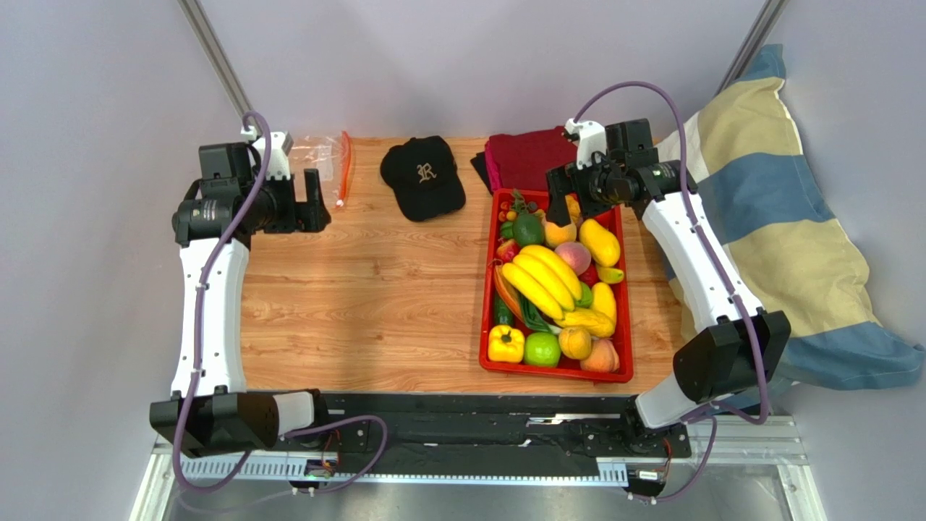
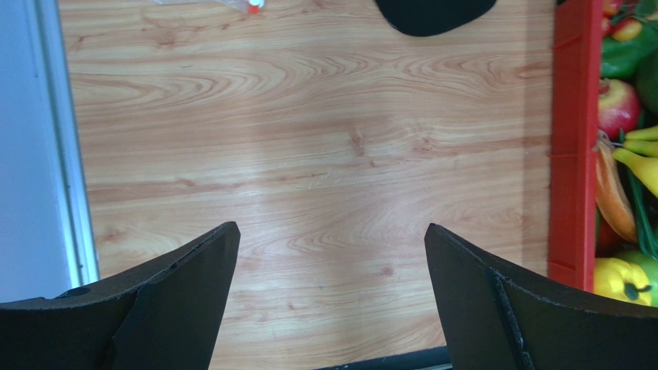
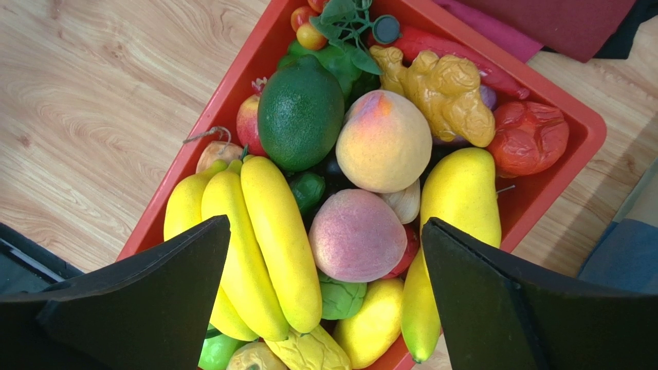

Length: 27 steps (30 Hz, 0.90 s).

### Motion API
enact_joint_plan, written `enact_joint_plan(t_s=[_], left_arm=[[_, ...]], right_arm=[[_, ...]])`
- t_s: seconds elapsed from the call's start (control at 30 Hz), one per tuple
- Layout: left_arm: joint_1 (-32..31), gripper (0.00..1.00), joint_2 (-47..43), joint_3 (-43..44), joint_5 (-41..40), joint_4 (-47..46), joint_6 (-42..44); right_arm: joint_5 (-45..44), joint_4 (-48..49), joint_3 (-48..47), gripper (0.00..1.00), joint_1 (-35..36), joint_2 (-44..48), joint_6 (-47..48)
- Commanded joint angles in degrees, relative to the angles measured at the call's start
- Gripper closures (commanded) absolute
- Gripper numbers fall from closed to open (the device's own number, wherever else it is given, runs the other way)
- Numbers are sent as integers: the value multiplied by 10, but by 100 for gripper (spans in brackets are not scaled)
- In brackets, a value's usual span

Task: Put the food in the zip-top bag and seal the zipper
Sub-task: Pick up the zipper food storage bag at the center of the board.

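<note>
Not yet started, with the food [image 1: 554,277] all heaped in the red tray [image 1: 486,326] on the right, the zip-top bag [image 1: 321,155] seemingly empty at the desk's [image 1: 370,315] far left, the left hand [image 2: 330,228] spread apart near it, the right hand [image 3: 326,222] likewise above the tray.

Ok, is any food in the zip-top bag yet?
Empty as far as visible: the zip-top bag lies flat and clear by the cap; the food sits in the red tray.
</note>
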State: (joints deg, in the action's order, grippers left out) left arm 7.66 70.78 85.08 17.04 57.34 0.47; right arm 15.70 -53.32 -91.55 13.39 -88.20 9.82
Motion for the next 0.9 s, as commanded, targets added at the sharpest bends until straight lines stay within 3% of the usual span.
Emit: enact_joint_plan(t_s=[0.0, 0.27, 0.5, 0.57, 0.7, 0.87], left_arm=[[2, 1, 58, 60, -66, -34, 15], [-5, 1, 219, 163, -127, -84, 53], [-17, 1, 378, 313, -162, -82, 93], [-24, 3, 430, 354, -169, -82, 102], [-29, 19, 517, 421, -183, -82, 112], [-41, 23, 610, 502, -187, -83, 115]], right_arm=[[24, 5, -29, 0, -2, -4, -9], [24, 18, -24, 0, -3, -14, -34], [25, 30, -28, 0, -2, -29, -49], [23, 29, -29, 0, -2, -38, -55], [19, 29, -32, 0, -2, -52, -63], [42, 11, -48, 0, -2, -68, -60]])
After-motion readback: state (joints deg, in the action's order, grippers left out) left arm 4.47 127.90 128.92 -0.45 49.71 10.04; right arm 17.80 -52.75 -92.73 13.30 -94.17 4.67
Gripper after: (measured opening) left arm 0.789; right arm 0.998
